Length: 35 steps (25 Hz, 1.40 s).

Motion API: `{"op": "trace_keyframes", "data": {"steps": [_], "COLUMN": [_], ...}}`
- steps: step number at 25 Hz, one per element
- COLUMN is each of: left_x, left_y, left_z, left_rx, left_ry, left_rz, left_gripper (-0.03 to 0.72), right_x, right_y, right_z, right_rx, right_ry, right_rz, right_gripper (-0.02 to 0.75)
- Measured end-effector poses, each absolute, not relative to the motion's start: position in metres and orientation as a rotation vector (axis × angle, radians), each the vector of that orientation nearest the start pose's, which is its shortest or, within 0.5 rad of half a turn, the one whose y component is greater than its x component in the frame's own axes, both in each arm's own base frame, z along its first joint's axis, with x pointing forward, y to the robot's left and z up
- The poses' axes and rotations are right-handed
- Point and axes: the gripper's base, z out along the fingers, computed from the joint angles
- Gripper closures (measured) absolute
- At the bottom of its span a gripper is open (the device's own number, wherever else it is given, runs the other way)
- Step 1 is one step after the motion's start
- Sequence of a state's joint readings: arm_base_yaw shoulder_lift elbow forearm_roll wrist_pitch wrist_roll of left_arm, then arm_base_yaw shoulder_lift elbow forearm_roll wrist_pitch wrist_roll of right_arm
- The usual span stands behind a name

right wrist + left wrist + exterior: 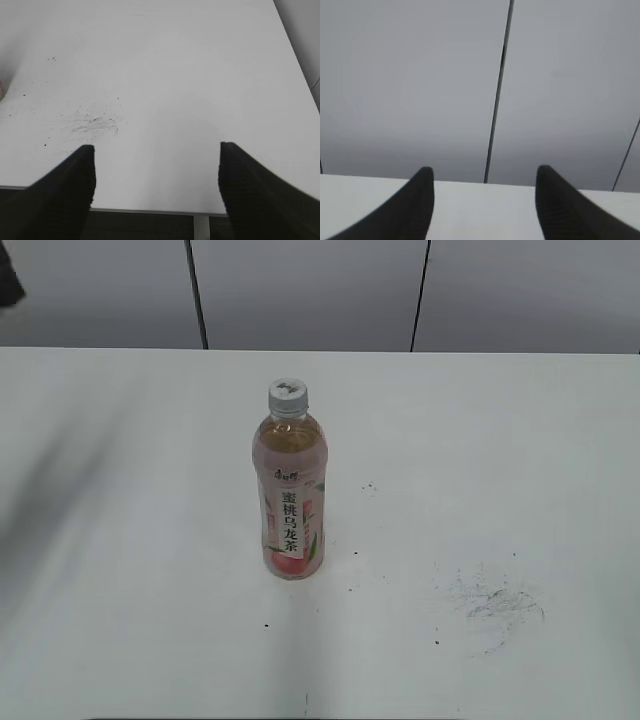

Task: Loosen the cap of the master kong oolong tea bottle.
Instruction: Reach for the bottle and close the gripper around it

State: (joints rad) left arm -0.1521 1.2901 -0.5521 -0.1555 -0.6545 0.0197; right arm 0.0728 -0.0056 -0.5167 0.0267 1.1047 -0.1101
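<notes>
The left gripper (482, 200) is seen from its wrist camera with both dark fingers spread wide apart and nothing held between them; it is aimed level, across the far edge of the white table (480, 210) toward a grey panelled wall (420, 90). The right gripper (156, 182) is likewise spread apart and empty, hung above the near edge of the table and angled down at bare white surface, where a grey scuff mark (92, 123) is visible. Only the tip of the left gripper is seen in the exterior view.

The master kong oolong tea bottle (290, 495) is stood upright near the middle of the table, well apart from both grippers, with its pink-and-white label turned to the camera. The cap (287, 397) is seated on the neck and appears fully closed.

Several risks can be judged from here. The bottle is tall, slim and unsupported, so it could be tipped or pushed aside if it is struck off-centre by an approaching finger. If the body is not clamped firmly before the cap is turned, the whole bottle is likely to be spun instead. If the soft plastic is squeezed too hard, tea could be forced out once the cap is loosened.
</notes>
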Motion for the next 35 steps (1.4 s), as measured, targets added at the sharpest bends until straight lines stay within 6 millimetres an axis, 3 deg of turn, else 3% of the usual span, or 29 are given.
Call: {"op": "trace_keyframes", "data": {"steps": [5,8,13,17,24,35], "left_x": [0.293,0.303,0.307,0.304,0.281,0.223], "left_y": [-0.039,-0.045,-0.058,-0.068,-0.075,-0.098], "left_z": [0.212,0.187,0.175,0.175,0.162,0.142], "left_rx": [-0.046,0.023,0.168,0.266,0.229,0.661], "left_ry": [1.636,1.614,1.528,1.509,1.603,1.678], "left_rz": [-0.128,-0.135,-0.198,-0.274,-0.51,-0.737], "left_gripper": [0.294,0.293,0.29,0.229,0.092,0.097], "right_x": [-0.01,-0.01,-0.01,-0.01,-0.01,-0.01], "right_y": [0.001,0.001,0.001,0.001,0.001,0.001], "right_z": [0.278,0.278,0.278,0.278,0.278,0.278], "right_rx": [-0.191,-0.191,-0.191,-0.191,-0.191,-0.191], "right_ry": [2.057,2.057,2.057,2.057,2.057,2.057], "right_rz": [0.009,0.009,0.009,0.009,0.009,0.009], "right_gripper": [0.164,0.164,0.164,0.164,0.164,0.164]}}
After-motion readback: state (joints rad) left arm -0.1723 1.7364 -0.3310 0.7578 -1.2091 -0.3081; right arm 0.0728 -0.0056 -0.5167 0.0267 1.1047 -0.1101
